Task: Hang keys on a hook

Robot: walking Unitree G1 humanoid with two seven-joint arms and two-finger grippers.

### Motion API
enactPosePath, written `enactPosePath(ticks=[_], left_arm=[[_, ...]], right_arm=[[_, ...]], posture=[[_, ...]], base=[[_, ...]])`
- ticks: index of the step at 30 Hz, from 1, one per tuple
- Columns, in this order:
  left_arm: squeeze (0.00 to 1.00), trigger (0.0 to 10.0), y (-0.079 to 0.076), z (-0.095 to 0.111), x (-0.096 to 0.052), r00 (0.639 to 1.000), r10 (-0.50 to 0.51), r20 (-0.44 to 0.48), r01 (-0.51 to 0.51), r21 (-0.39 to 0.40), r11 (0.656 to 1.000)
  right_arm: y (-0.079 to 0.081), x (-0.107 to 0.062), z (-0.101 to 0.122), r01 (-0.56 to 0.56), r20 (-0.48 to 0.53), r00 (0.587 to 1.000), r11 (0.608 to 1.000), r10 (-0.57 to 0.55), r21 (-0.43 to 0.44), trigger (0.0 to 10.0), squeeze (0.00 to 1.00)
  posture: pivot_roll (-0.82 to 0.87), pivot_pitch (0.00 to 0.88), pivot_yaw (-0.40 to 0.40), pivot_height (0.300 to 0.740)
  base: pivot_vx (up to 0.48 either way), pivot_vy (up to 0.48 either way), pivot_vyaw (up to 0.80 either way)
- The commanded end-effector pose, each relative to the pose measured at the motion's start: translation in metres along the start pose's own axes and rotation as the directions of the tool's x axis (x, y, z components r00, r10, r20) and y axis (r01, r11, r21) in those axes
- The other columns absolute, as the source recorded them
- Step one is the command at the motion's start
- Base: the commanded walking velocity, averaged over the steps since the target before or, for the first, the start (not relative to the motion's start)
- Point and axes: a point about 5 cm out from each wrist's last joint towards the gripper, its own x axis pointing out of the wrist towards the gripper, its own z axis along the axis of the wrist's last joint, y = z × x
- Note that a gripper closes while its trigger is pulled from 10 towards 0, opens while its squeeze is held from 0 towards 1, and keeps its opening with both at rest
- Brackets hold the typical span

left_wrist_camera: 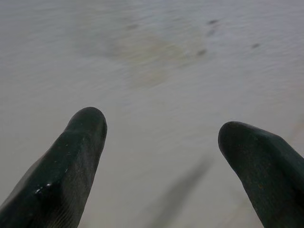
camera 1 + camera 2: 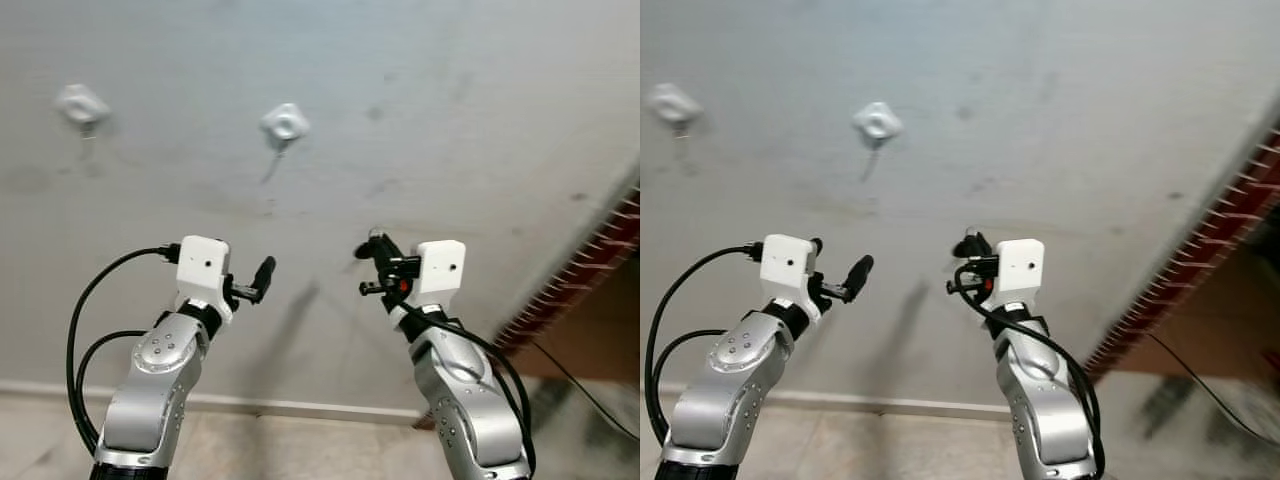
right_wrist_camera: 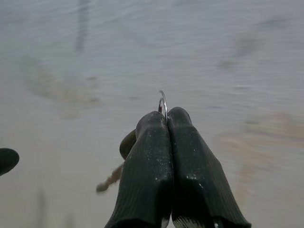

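Pinching a silver key ring (image 3: 163, 103) between fully closed fingers, the right claw (image 2: 375, 262) hovers before a pale wall (image 2: 450, 130), the ring's loop poking clear of the fingertips, presumably so it can slip over a hook. The nearer white hook (image 2: 284, 126) sits on the wall above and to the left of that claw, well apart; a second hook (image 2: 81, 104) lies farther left. The left claw (image 1: 161, 142) is raised too, fingers spread wide and holding nothing.
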Motion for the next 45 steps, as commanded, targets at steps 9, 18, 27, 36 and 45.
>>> enactPosePath(ticks=[9, 18, 27, 36, 45], left_arm=[[0.0, 10.0, -0.013, 0.025, 0.008, 0.995, -0.06, 0.076, 0.054, 0.077, 0.996], [0.0, 10.0, -0.01, 0.026, -0.007, 0.994, -0.077, 0.076, 0.07, 0.096, 0.993], [0.0, 10.0, 0.005, 0.018, -0.028, 0.999, -0.001, 0.045, -0.005, 0.127, 0.992], [0.0, 10.0, 0.011, 0.021, -0.033, 0.998, 0.034, 0.054, -0.041, 0.143, 0.989], [0.0, 10.0, 0.012, 0.026, -0.032, 0.998, 0.004, 0.056, -0.013, 0.162, 0.987]], right_arm=[[0.001, 0.005, 0.007, 0.01, 0.031, 0.999, 1.0, -0.01, 0.015, 10.0, 0.0], [0.019, 0.025, 0.017, -0.042, 0.079, 0.996, 0.998, 0.038, 0.054, 10.0, 0.0], [0.04, 0.045, 0.033, -0.165, 0.14, 0.978, 0.983, 0.152, 0.087, 10.0, 0.0], [0.059, 0.056, 0.046, -0.282, 0.199, 0.947, 0.948, 0.251, 0.147, 10.0, 0.0], [0.075, 0.064, 0.055, -0.364, 0.244, 0.917, 0.912, 0.316, 0.187, 10.0, 0.0]], posture=[[0.15, 0.0, -0.07, 0.74], [0.16, 0.0, -0.069, 0.74], [0.23, 0.0, -0.091, 0.74], [0.26, 0.0, -0.1, 0.74], [0.27, 0.0, -0.089, 0.74]], base=[[0.0, 0.0, 0.08], [0.0, 0.0, 0.0], [0.0, 0.0, 0.0], [0.0, 0.0, 0.0], [0.0, 0.0, 0.0]])
